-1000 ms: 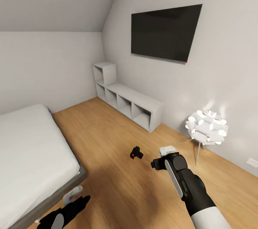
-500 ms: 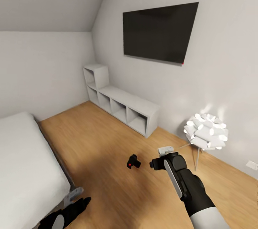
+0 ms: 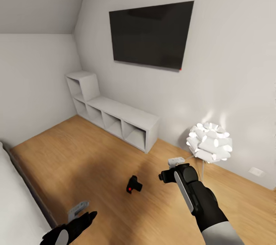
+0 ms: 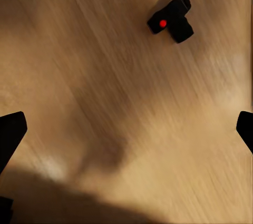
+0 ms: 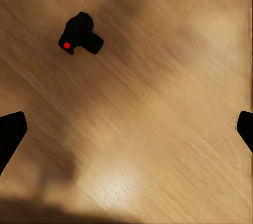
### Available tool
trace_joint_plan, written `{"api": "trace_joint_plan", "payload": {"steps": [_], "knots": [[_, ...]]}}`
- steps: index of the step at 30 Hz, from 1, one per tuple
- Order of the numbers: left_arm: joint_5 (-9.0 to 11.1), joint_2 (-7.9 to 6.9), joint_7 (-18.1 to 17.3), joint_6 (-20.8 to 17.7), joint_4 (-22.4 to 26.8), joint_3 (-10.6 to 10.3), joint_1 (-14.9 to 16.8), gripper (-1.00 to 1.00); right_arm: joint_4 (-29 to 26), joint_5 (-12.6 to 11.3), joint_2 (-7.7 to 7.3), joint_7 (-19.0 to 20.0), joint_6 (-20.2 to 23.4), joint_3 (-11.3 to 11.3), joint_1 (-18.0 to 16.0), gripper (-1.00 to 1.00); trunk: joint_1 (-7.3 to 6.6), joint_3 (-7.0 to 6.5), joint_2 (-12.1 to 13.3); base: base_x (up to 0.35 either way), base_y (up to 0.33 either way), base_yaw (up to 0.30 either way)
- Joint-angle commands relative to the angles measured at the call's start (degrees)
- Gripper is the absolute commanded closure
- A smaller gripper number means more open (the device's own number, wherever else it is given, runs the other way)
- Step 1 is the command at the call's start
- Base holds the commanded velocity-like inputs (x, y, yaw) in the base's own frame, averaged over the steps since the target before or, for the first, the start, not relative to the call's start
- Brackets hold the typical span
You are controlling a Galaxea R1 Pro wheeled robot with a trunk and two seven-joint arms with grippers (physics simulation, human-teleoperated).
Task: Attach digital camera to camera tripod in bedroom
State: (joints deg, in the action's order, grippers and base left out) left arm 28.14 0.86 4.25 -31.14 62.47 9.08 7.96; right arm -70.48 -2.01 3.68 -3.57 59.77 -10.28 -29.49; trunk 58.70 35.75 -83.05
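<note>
Swinging rightward, the head camera had slid the digital camera to lower centre on the floor, between the wide-open, empty left gripper and right gripper, bed retreating lower left.

- Even, soft room light; the floor lamp glows white, flaring on the wall behind.
- Soft dark shadows blotch the floor.
- Wrist views look smeared.
</note>
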Motion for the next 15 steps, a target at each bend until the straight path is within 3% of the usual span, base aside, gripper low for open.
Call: {"api": "trace_joint_plan", "payload": {"steps": [1,6,10,15], "knots": [[0.61,0.02,0.42,-0.34,0.11,0.11,0.02,-1.0,-0.02,-0.28,-0.12,-0.32,0.23,-0.02,0.0,-1.0,0.03,0.03,-0.03,0.321,0.142,-0.276],[0.62,0.04,0.43,-0.73,0.29,0.08,0.01,-1.0,-0.99,-0.3,-0.61,0.69,0.23,0.27,1.93,-1.0,0.03,-0.1,-0.03,0.32,0.148,-0.276],[0.59,0.0,0.47,-1.86,0.39,0.07,0.0,-1.0,-8.66,-0.18,-1.47,3.42,0.23,0.47,5.95,-1.0,0.03,-0.23,-0.03,0.319,0.152,-0.276],[0.6,-0.04,0.49,-2.47,0.43,0.12,-0.03,-1.0,-17.46,-0.08,-2.24,4.88,0.23,0.29,8.18,-1.0,0.03,-0.39,-0.03,0.318,0.154,-0.276]]}}
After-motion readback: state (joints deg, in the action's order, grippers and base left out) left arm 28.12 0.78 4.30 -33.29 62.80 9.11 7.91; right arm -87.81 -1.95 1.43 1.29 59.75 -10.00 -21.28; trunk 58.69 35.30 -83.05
